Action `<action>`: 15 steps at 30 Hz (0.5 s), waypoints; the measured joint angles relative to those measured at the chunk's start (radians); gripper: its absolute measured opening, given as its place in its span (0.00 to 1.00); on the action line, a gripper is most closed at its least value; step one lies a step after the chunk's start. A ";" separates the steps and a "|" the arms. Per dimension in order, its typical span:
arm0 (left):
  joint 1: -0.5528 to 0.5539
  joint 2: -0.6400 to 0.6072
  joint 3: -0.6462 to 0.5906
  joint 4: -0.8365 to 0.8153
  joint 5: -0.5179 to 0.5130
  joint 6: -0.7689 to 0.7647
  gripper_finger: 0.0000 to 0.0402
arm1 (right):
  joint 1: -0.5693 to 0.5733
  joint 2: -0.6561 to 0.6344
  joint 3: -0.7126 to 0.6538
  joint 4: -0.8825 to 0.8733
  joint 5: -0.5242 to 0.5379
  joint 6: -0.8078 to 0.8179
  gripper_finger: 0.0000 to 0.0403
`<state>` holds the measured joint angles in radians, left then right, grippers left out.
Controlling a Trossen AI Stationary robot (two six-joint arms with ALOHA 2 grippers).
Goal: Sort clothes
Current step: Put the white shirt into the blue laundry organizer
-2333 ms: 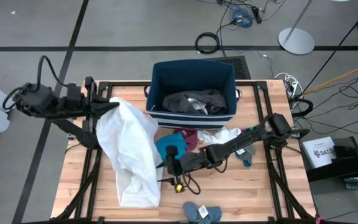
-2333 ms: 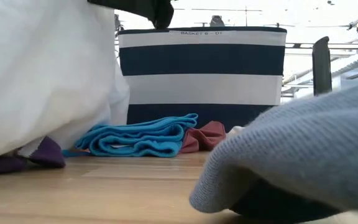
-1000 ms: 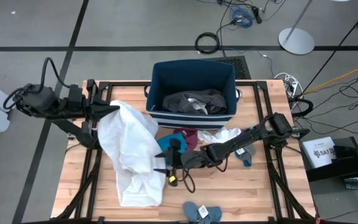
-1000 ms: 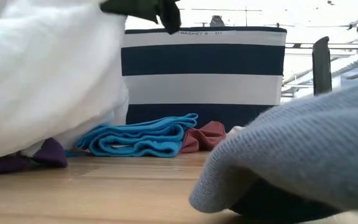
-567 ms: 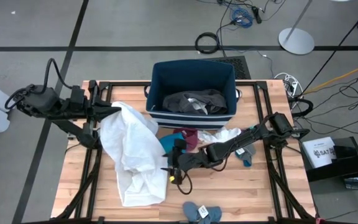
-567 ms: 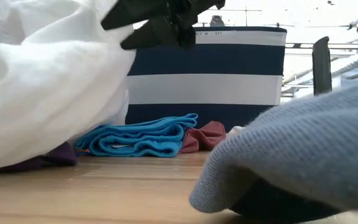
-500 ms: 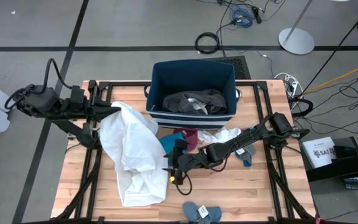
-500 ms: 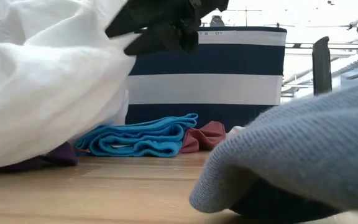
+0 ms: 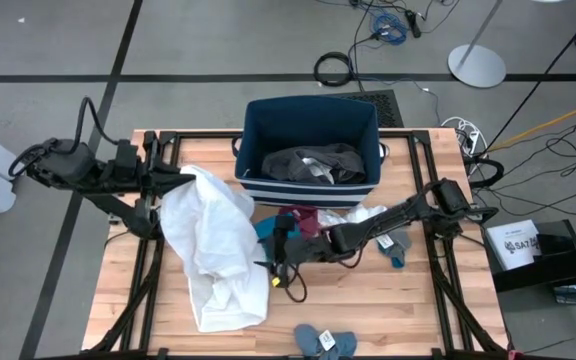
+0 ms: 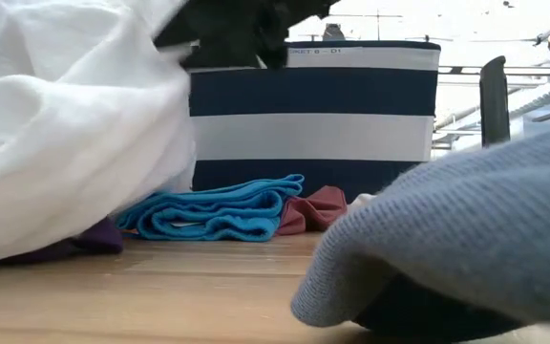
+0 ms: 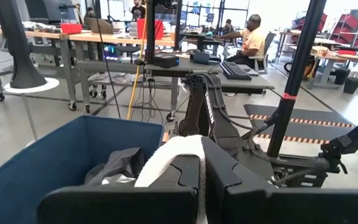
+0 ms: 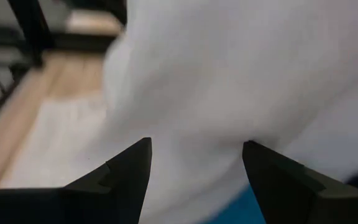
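While left gripper fingers clamp the white garment above the bench, right gripper fingers stand apart, garment just ahead.

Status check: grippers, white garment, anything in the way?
Left gripper shut on white garment. Right gripper open, facing it. Teal cloth beneath, beside bin.

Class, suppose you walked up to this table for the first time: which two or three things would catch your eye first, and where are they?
First, the large white garment draped across the table's left half, its upper corner pinched in the shut left gripper. Next, the navy bin with white stripes at the table's far edge, a dark grey garment lying inside. Then the right gripper, fingers open, at the white garment's right edge near mid-table.
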<state>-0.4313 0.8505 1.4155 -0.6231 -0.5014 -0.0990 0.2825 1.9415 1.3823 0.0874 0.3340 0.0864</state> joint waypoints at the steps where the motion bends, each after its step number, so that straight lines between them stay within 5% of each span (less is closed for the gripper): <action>1: 0.000 0.002 0.000 0.000 0.000 0.000 0.00 | -0.005 0.000 0.000 0.045 -0.009 -0.010 0.60; 6: 0.000 0.010 0.000 0.012 0.000 0.000 0.00 | -0.030 0.000 0.000 0.223 -0.177 -0.023 0.60; 15: 0.000 0.030 0.000 0.034 0.034 -0.028 0.00 | -0.034 0.012 0.000 0.344 -0.265 0.021 0.56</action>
<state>-0.4313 0.8803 1.4155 -0.5887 -0.4672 -0.1269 0.2487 1.9531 1.3823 0.4309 0.0686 0.1076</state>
